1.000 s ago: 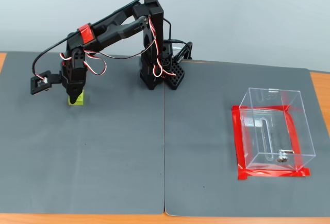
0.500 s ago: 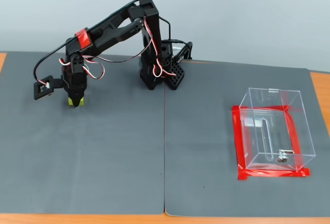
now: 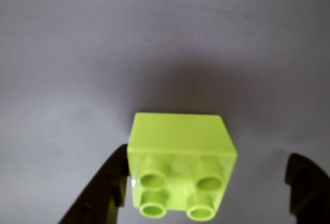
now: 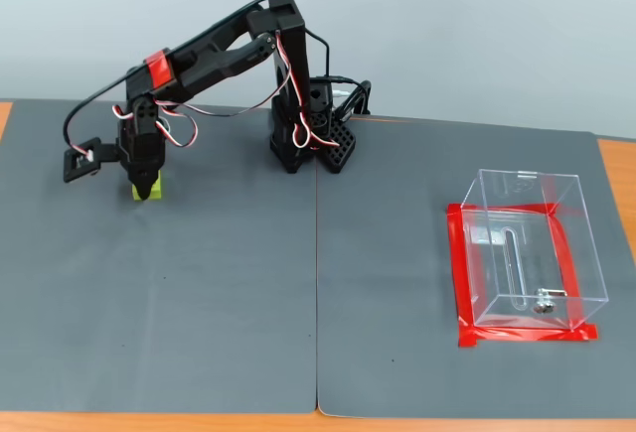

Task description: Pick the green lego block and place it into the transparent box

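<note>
gripper (image 3: 206, 195) spread, left finger touching the green lego block (image 3: 180, 165), right finger apart from it | block studs-up on the grey mat (image 4: 229, 293), far left in fixed view | transparent box (image 4: 527, 248) well apart at right, red tape (image 4: 462, 273) bordering it

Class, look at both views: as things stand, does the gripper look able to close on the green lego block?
Probably yes. The gripper is open with the green lego block between its fingers, one finger close alongside, the other apart; nothing blocks them.

no readable text, no labels, no brand marks, no numbers or signs in either view
</note>
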Robot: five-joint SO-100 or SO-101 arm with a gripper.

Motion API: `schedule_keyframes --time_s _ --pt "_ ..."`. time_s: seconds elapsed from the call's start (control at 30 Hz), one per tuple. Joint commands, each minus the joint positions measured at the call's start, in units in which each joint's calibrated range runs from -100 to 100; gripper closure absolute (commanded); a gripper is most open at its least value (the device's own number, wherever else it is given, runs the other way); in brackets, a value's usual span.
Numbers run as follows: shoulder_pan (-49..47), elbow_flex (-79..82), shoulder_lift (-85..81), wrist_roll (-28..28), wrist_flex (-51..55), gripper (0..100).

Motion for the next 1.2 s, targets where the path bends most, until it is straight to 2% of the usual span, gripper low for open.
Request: schedule_keyframes --time_s 0.0,0.13,0.3,0.37,0.63,1.17 --pt "0.16 0.01 -0.48 -0.11 -0.65 67" --pt "0.09 0.01 -0.48 -0.11 -0.65 71" --pt "0.16 0.01 -0.48 -0.11 -0.65 89" --pt "0.31 -0.08 -0.65 -0.11 -0.65 93" --pt "0.46 -0.98 -2.26 -0.05 -0.13 94" --pt "-1.55 -3.88 -25.74 -0.05 0.22 94"
